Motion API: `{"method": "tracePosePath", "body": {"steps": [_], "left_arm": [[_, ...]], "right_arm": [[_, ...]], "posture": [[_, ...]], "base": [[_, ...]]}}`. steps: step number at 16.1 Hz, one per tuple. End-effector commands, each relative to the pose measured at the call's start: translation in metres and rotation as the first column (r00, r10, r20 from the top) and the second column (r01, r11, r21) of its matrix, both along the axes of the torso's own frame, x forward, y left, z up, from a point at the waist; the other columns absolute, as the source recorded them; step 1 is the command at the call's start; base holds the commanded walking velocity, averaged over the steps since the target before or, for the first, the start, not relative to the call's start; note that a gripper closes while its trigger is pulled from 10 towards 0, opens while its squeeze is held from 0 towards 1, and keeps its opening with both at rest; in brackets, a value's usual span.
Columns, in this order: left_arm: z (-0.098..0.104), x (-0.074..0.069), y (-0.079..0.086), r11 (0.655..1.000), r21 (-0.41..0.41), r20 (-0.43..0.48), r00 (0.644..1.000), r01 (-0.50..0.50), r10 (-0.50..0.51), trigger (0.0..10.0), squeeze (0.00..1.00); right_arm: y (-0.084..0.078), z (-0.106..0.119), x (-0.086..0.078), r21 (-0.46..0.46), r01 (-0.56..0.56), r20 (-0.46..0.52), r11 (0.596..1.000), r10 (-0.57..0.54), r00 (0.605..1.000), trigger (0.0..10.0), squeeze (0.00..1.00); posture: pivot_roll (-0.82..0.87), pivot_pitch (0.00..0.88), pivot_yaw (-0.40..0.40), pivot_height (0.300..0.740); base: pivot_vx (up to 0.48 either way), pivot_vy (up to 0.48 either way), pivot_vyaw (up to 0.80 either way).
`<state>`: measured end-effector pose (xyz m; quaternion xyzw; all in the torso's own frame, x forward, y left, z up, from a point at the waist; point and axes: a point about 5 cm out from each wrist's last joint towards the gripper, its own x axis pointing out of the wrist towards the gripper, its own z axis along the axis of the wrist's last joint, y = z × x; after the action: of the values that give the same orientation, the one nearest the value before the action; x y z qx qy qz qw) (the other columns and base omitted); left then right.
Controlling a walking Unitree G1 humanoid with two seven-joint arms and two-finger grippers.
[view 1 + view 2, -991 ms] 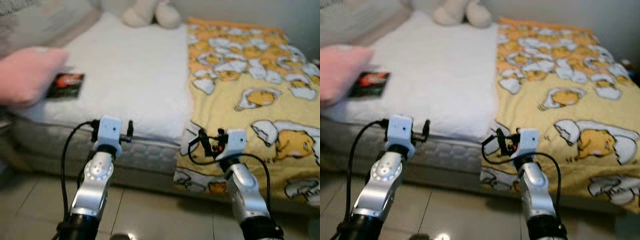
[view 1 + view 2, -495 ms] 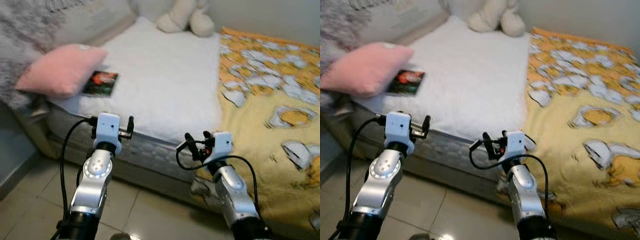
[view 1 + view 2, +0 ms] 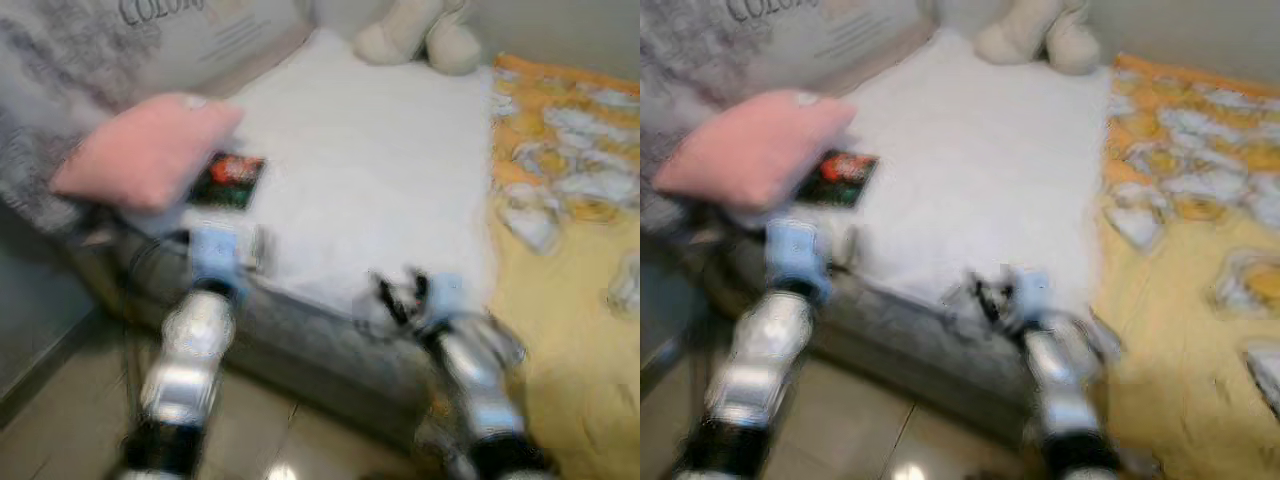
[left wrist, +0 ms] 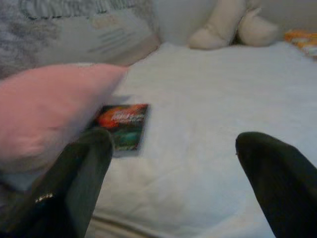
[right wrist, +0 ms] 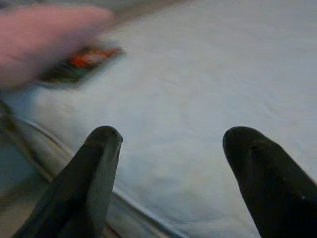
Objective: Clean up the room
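Note:
A pink pillow (image 3: 148, 150) lies at the left end of the white mattress (image 3: 380, 190). A dark book with a red and green cover (image 3: 228, 179) lies flat beside it, partly under its edge. A cream plush toy (image 3: 415, 32) sits at the far end of the bed. Both arms are held out low before the mattress edge, blurred. My left gripper (image 4: 173, 163) is open, with its fingers apart and the book (image 4: 123, 126) beyond them. My right gripper (image 5: 171, 158) is open too and faces the white mattress (image 5: 198, 89); nothing is between its fingers.
A yellow blanket with a cracked egg pattern (image 3: 575, 200) covers the right side of the bed. A grey printed pillow (image 3: 160, 50) leans at the far left. Tiled floor (image 3: 70, 400) runs below the bed edge. The head views are blurred.
The whole view has swung left: the pink pillow, the book and the grey pillow now sit nearer the middle and the yellow blanket has slid right. The arms have moved too.

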<state>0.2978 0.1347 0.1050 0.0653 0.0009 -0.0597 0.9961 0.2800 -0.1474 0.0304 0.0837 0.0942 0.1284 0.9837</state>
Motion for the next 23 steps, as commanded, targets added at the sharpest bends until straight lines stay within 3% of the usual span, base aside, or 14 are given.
{"method": "tracePosePath", "body": {"steps": [1, 12, 14, 17, 21, 23], "left_arm": [[0.001, 0.0, 0.013, 0.999, 0.031, 0.002, 0.999, -0.04, 0.04, 10.0, 0.0], [0.0, -0.004, 0.013, 0.994, 0.079, 0.009, 0.997, -0.082, 0.081, 10.0, 0.0], [0.001, -0.004, 0.015, 0.991, 0.081, 0.011, 0.995, -0.104, 0.104, 10.0, 0.0], [-0.002, -0.006, 0.026, 0.976, 0.155, 0.0, 0.988, -0.154, 0.156, 10.0, 0.0], [-0.002, -0.006, 0.03, 0.972, 0.16, -0.002, 0.984, -0.174, 0.177, 10.0, 0.0], [-0.004, -0.004, 0.03, 0.974, 0.151, -0.019, 0.985, -0.169, 0.173, 10.0, 0.0]], "right_arm": [[0.01, 0.006, 0.005, 0.032, -0.02, 0.024, 0.999, 0.019, 1.0, 10.0, 0.0], [0.01, 0.004, 0.008, 0.049, -0.036, 0.012, 0.998, 0.036, 0.999, 10.0, 0.0], [0.008, 0.005, 0.009, 0.081, -0.007, 0.011, 0.997, 0.006, 1.0, 10.0, 0.0], [0.0, 0.001, 0.001, 0.066, 0.017, 0.014, 0.998, -0.018, 1.0, 10.0, 0.0], [-0.006, -0.001, 0.001, 0.065, 0.035, -0.001, 0.997, -0.035, 0.999, 10.0, 0.0], [-0.012, -0.001, 0.003, 0.067, 0.105, -0.017, 0.992, -0.104, 0.994, 10.0, 0.0]], "posture": [[0.13, 0.0, -0.03, 0.74], [0.15, 0.0, -0.038, 0.74], [0.15, 0.0, -0.035, 0.74], [0.14, 0.0, -0.031, 0.74], [0.14, 0.0, -0.041, 0.74], [0.13, 0.0, -0.038, 0.74]], "base": [[0.0, 0.0, 0.41], [0.0, 0.0, 0.42], [0.0, -0.411, 0.43], [0.0, -0.477, 0.42], [0.0, -0.472, 0.43], [0.0, -0.236, 0.43]]}}
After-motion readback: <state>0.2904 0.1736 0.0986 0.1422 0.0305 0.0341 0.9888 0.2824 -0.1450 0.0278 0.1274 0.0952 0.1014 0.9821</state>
